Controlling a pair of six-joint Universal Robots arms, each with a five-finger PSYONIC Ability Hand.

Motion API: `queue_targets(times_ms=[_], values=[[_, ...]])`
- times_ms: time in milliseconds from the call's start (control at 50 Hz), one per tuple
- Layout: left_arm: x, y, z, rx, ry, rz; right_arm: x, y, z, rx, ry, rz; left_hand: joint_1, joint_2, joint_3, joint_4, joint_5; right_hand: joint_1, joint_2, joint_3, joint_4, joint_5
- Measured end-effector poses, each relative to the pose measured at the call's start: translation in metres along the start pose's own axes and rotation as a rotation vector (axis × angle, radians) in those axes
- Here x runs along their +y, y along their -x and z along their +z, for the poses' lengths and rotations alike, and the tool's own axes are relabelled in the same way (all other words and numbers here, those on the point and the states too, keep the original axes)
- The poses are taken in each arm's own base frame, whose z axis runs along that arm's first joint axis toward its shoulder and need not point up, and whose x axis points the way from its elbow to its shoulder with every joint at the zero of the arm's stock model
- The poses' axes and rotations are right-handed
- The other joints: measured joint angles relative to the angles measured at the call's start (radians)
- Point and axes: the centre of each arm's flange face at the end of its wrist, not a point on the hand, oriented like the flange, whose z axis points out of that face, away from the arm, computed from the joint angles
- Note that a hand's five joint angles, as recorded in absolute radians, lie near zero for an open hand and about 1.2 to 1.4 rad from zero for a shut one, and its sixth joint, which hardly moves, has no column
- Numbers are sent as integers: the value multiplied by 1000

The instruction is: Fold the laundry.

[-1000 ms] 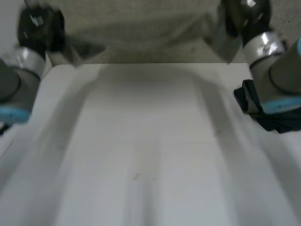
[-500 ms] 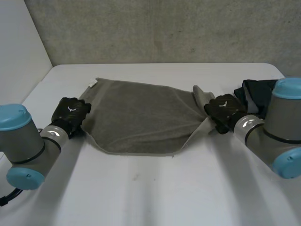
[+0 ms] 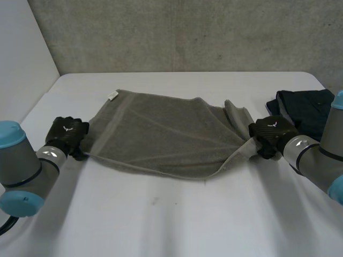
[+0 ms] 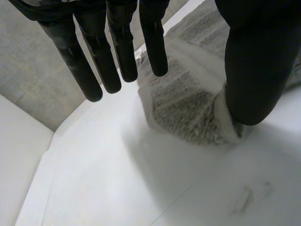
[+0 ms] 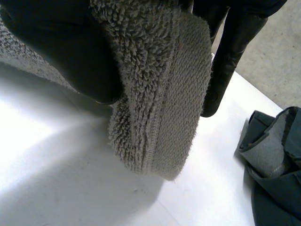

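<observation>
That grey towel (image 3: 166, 136) looks soft and floppy, so grab corners: right hand (image 3: 272, 133) pinches one end, left hand (image 3: 67, 133) is spread with its thumb on a corner.

Bare white table (image 3: 161, 214) open in front of the grey terry towel (image 3: 166, 134), narrower bare strip behind it, grey wall (image 3: 187, 32) beyond, dark crumpled garment (image 3: 308, 107) near its right end.

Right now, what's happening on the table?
Two robot arms have a grey towel stretched between them on the white table. The right hand pinches the towel's right end between thumb and fingers. The left hand is at the left corner, fingers straight, only its thumb on the cloth. The towel lies spread but wrinkled, not yet folded. A dark garment sits bunched beside the right arm.
</observation>
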Motion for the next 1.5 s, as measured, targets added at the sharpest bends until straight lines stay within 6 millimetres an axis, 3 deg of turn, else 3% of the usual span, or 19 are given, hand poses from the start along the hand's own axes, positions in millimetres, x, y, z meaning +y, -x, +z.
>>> queue_targets(times_ms=[100,220,280,400,460,500,520,620,740,920,1080,1160,1340,1420,1460,1480,1500], values=[[4,4,3,-16,14,-1,2,-1,0,2,4,2,73,66,56,70,72,0,0,0,0,0],[7,2,2,-11,26,-3,2,0,-1,1,7,3,553,524,514,527,519,0,0,0,0,0],[8,1,0,-5,32,-3,2,0,-1,0,7,4,591,625,614,631,598,0,0,0,0,0],[0,4,-8,-6,31,-3,2,1,-3,-3,7,4,590,629,618,635,598,0,0,0,0,0],[-13,16,-19,-30,19,-4,-1,1,-6,-5,4,3,590,629,618,635,598,-3,-4,-2,-2,-2],[-23,26,-26,-52,6,-5,-4,1,-11,-11,6,1,590,629,618,635,598,-34,-64,-70,-65,-50],[-27,30,-30,-62,1,-6,-5,2,-14,-18,11,2,590,630,618,635,598,-194,-256,-264,-266,-226],[-46,44,-55,-101,-34,-6,-1,10,-27,-71,54,11,590,630,618,635,598,-296,-371,-389,-398,-355],[-51,43,-73,-104,-46,-6,12,22,-35,-130,102,15,590,631,618,635,598,-306,-390,-413,-424,-386],[-49,38,-77,-91,-38,-11,26,31,-42,-153,140,-20,591,631,619,635,598,-374,-460,-487,-504,-466],[-48,38,-76,-91,-35,-13,25,34,-52,-144,113,-43,591,631,619,638,598,-337,-437,-442,-453,-420],[-48,37,-76,-91,-32,-13,26,37,-56,-135,81,-56,591,631,619,638,598,12,-6,-21,-35,-30],[-51,38,-89,-84,-9,0,11,34,-76,-70,-25,-111,591,631,620,638,598,16,2,1,-1,-1],[-58,37,-115,-59,41,50,-8,18,-100,-5,-53,-147,591,631,622,639,598,16,2,1,-1,0],[-59,36,-117,-56,45,56,-8,17,-102,-4,-47,-150,591,631,622,639,598,16,2,1,-1,0],[-60,33,-134,-26,88,110,-8,14,-112,-17,5,-177,591,631,622,639,598,16,2,1,-1,0],[-61,32,-138,-17,100,126,-7,13,-115,-25,23,-186,591,631,622,639,598,16,2,1,-1,0]])
